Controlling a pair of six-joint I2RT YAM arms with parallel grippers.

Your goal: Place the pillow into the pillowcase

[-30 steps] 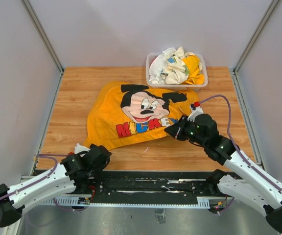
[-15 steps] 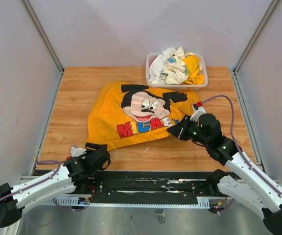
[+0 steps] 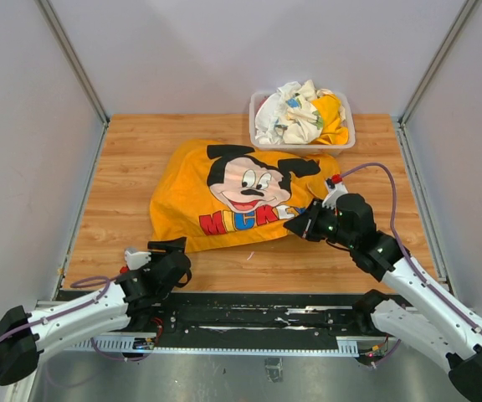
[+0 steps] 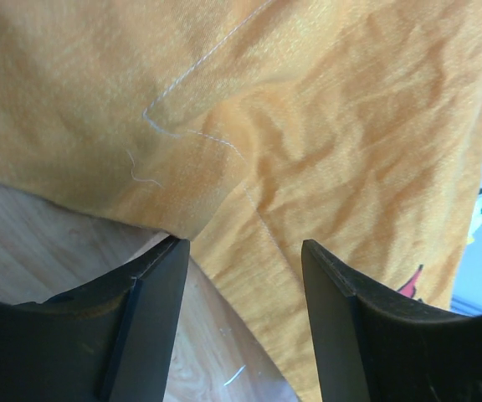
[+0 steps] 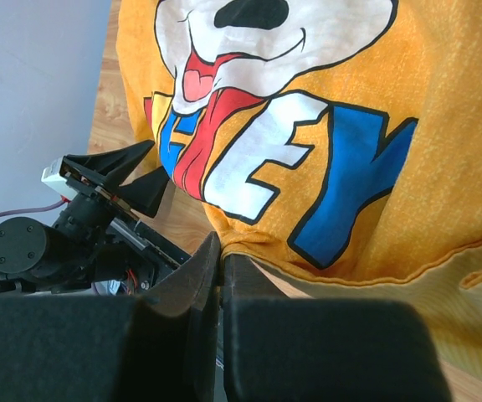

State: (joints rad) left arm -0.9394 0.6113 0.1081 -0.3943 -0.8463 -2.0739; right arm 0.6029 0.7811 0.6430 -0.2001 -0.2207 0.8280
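Left wrist view: left gripper (image 4: 241, 247) spread wide and holding nothing, at the near-left hem of the orange-yellow Mickey Mouse fabric pillowcase (image 4: 308, 126).
Right wrist view: right gripper (image 5: 222, 251) pinched closed on the pillowcase's near-right hem.
Surface: wooden table (image 3: 124, 167) between pale grey walls (image 3: 224, 50).
Axis: pillowcase lies mid-table with its long axis left to right, right end farther; lettering faces the arms.
Surroundings: clear plastic bin (image 3: 252, 117) of crumpled cloths (image 3: 304, 113) at far right, apart from the pillowcase.

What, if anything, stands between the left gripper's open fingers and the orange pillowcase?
Nothing visible does. In the left wrist view the left gripper has its fingers framing the hem of the pillowcase directly, with only bare wooden table below. The top view shows that gripper at the case's near-left corner.
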